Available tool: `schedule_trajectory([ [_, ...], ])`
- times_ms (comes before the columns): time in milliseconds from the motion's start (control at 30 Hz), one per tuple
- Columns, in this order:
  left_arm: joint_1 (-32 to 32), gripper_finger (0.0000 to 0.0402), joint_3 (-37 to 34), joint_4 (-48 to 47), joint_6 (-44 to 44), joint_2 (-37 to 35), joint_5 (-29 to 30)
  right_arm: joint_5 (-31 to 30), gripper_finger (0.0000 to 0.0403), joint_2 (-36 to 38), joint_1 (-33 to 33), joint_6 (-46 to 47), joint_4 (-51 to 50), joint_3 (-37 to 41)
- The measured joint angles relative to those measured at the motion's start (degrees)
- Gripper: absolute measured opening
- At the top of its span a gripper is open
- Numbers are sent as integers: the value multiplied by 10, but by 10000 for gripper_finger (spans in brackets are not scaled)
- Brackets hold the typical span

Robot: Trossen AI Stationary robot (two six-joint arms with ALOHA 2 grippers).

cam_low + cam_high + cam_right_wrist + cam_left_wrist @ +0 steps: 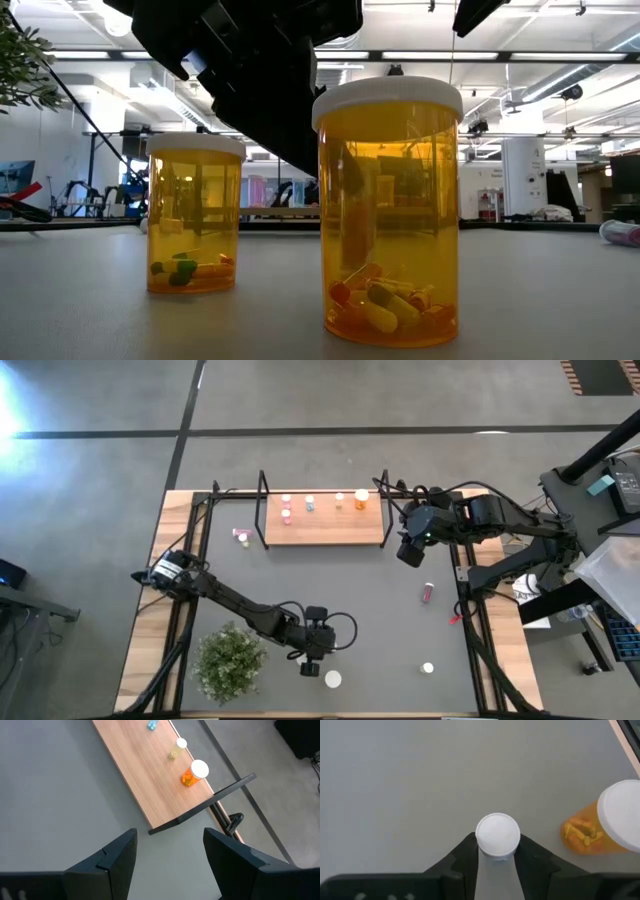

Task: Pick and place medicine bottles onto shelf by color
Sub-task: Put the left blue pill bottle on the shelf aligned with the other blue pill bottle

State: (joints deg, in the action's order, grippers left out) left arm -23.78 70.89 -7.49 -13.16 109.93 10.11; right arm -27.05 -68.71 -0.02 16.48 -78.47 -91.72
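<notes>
Low in the frame I see two see-through orange plastic bottles, glossy, with smooth white plastic caps. The dark grey table mat looks matt and even. Top centre, the light wooden shelf board shows fine grain, its thin black metal wire frames dull.
</notes>
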Motion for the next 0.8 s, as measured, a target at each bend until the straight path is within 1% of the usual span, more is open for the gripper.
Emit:
schedule_trajectory([
  [200,3,90,1,-6,0,-1,0,0,219,0,0,0,0,0],
  [333,17,90,0,-7,0,-11,1,0,219,0,0,0,0,0],
  [433,39,90,0,-18,1,-29,24,0,219,0,0,0,0,0],
  [633,117,89,-1,-43,1,-72,35,0,219,0,0,0,0,0],
  [800,199,89,-2,-57,0,-82,36,0,219,0,0,0,0,0],
])
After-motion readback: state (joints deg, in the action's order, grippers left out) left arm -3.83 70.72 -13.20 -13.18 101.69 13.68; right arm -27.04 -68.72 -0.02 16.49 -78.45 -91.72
